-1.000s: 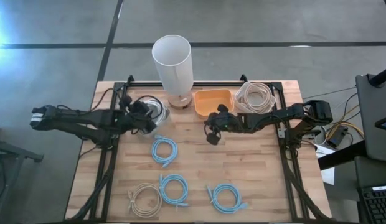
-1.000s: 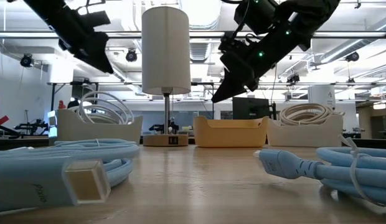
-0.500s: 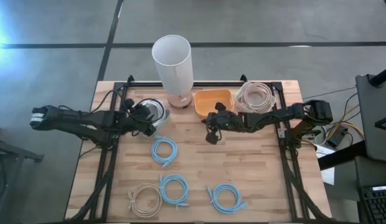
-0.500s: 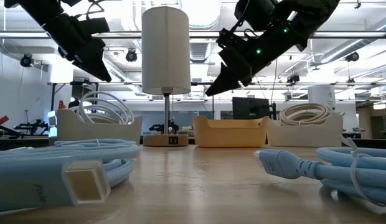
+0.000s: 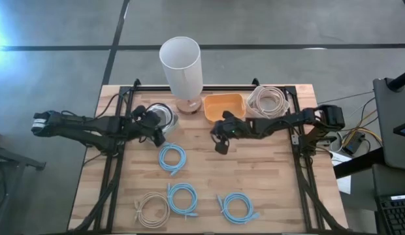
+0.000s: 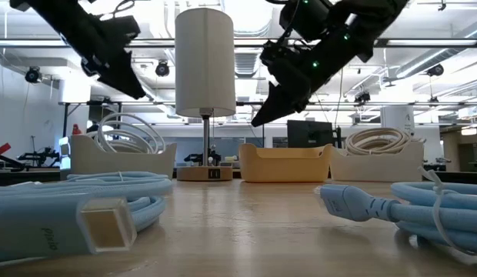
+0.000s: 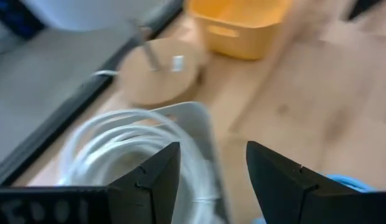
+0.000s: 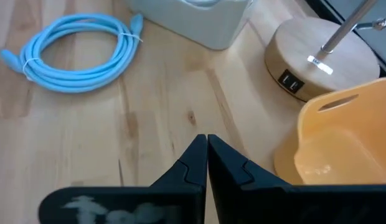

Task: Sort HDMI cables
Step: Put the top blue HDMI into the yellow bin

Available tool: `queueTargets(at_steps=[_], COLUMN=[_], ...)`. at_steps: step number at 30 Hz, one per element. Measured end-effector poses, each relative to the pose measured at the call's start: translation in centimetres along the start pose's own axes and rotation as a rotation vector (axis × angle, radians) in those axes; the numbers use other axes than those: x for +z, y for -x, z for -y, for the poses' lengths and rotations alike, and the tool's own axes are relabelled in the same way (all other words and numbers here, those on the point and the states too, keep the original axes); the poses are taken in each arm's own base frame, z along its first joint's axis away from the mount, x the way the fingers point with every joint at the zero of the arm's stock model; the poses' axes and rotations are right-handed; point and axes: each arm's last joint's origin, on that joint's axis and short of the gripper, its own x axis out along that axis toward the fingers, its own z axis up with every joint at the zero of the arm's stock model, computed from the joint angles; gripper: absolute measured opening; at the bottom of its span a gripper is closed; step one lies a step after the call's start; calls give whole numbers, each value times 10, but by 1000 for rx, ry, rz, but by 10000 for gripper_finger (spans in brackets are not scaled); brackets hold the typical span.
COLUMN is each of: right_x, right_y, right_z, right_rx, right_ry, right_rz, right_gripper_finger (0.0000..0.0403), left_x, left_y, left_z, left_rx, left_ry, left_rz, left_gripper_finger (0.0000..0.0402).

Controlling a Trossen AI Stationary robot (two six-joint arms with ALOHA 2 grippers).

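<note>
Three light blue coils (image 5: pixel 171 157), (image 5: pixel 182 198), (image 5: pixel 238 207) and one beige coil (image 5: pixel 152 207) lie flat on the wooden table. A white coil (image 7: pixel 118 143) rests inside the white bin (image 5: pixel 166 115). A beige coil (image 5: pixel 268 101) fills the bin at the far right. My left gripper (image 5: pixel 157 138) hangs open and empty above the white bin's near right corner (image 7: pixel 208 155). My right gripper (image 5: pixel 219 143) hovers shut and empty above bare wood just near of the orange bin (image 5: pixel 224 106), fingers together (image 8: pixel 207 140). The nearest blue coil (image 8: pixel 75 53) lies to its left.
A white-shaded lamp (image 5: pixel 181 65) stands on a round wooden base (image 8: pixel 324 59) between the white bin and the empty orange bin (image 8: pixel 342 137). Black rails frame the table's sides. Bare wood lies between the two grippers and near the right edge.
My left gripper has drifted from over the white bin toward the table's right and near side, staying open. My right gripper has shifted a little toward the table's left, still shut. No cable has moved.
</note>
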Motion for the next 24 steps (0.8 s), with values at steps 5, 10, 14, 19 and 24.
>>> queueTargets(at_steps=[5,10,14,19,24], right_x=[12,20,19,17,17], right_y=[3,4,4,4,4], right_z=[0,-1,-1,-1,-3], right_rx=[-3,-2,-3,-3,3], right_ry=[10,10,28,29,5], right_rz=[-19,4,2,-5,-5], right_gripper_finger=[9,9,9,9,9], left_x=[4,3,-7,-25,-45], left_y=[1,0,-8,-23,-41], left_z=[9,26,50,75,95], left_rx=[-234,-459,-613,-680,-633], left_ry=[-4,-33,-69,-75,-61], left_rz=[-11,-56,-65,-130,-282], left_gripper_finger=[191,191,191,190,190])
